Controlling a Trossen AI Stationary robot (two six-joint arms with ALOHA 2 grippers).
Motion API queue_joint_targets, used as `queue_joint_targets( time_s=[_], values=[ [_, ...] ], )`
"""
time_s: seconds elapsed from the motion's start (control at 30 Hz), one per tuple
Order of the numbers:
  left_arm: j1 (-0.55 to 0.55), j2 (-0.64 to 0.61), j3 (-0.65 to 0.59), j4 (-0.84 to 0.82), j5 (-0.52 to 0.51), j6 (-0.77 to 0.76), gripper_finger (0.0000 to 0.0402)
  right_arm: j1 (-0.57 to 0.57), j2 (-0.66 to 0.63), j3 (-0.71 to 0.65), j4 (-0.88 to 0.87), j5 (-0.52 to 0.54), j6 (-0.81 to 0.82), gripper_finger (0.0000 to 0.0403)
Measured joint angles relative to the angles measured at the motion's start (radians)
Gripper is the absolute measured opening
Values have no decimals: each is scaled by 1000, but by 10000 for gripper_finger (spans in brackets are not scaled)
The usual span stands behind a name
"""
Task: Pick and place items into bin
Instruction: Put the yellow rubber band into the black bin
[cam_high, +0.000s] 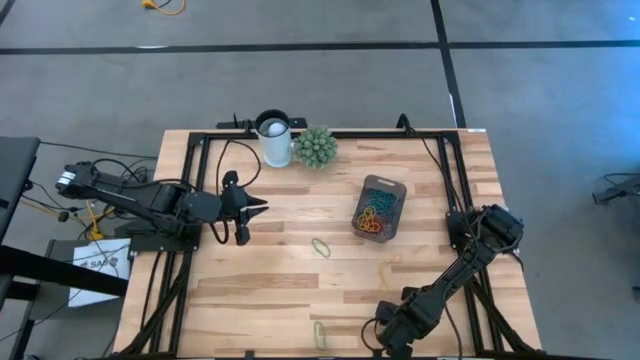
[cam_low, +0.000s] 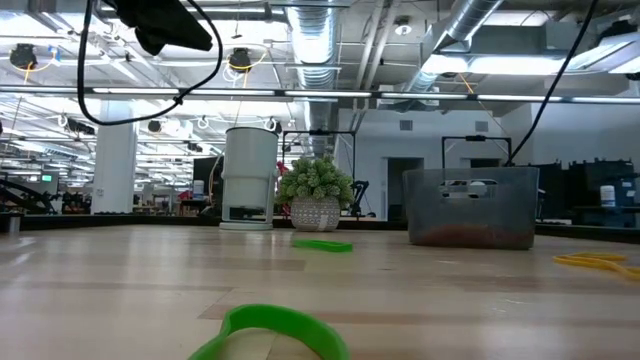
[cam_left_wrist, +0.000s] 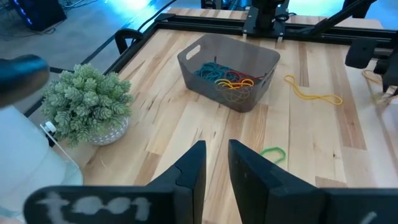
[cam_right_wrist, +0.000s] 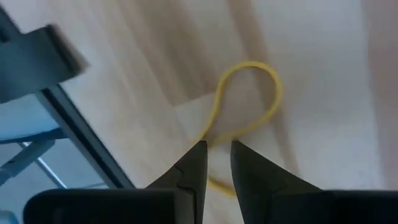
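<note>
Right end effector (cam_right_wrist: 215, 163) hovers over a yellow-green band (cam_right_wrist: 245, 106) at counter's (cam_high: 280, 300) near edge, fingers a narrow gap apart, empty. Bin (cam_high: 380, 207) w/ bands sits mid-counter. Step: approach; next prob. lower, pinch. Left end effector (cam_left_wrist: 214, 163) idle, slightly open.

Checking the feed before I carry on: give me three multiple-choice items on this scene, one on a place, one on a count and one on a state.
1. Where is the white cup?
A. Beside the plant, at the table's far edge
B. Inside the bin
C. At the near edge

2. How many loose bands lie outside the bin?
A. One
B. Four
C. Six

3. The bin is:
A. Empty
B. Upright, holding mixed-colour bands
C. Tipped over

Answers: 1 A, the high view shows them side by side. 2 B, four loops lie on bare wood. 3 B, the left wrist view shows bands inside.
</note>
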Motion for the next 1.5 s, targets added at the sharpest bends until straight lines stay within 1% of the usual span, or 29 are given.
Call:
queue_joint_targets(
  time_s=[0.1, 0.27, 0.43, 0.53, 0.63, 0.7, 0.8, 0.9, 1.07, 1.2, 1.33, 1.5],
  values=[
    [0, 0, 0, -10, 0, -3, 59, 7, 11, 0, 31, -9, 3, 66],
    [0, 0, 0, -11, 0, -4, 59, 5, 27, 6, -2, -8, 11, 66],
    [0, 0, 0, -11, 0, -4, 59, 3, 35, 3, 15, 5, -6, 63],
    [0, 0, 0, -13, 0, -4, 59, 3, 39, 2, 18, 3, -37, 45],
    [0, 0, 0, -14, 0, -4, 59, 0, 39, 2, 27, 3, -85, 11],
    [0, 0, 0, -19, 3, -4, 59, -3, 35, 0, 38, 3, -126, 7],
    [0, 0, 0, -19, 4, -4, 59, -16, 37, 43, -27, 7, -159, 4],
    [0, 0, 0, -19, 4, -3, 59, -35, 36, 99, -181, 44, -224, 2],
    [0, 0, 0, -19, 5, -3, 59, -66, -15, 195, -368, 189, -394, 1],
    [0, 0, 0, -20, 6, -3, 59, -91, -93, 228, -523, 331, -417, 1],
    [0, 0, 0, -22, 7, -3, 59, -112, -207, 232, -653, 526, -419, 1],
    [0, 0, 0, -22, 8, -2, 59, -170, -352, 233, -692, 762, -489, 0]
  ],
)
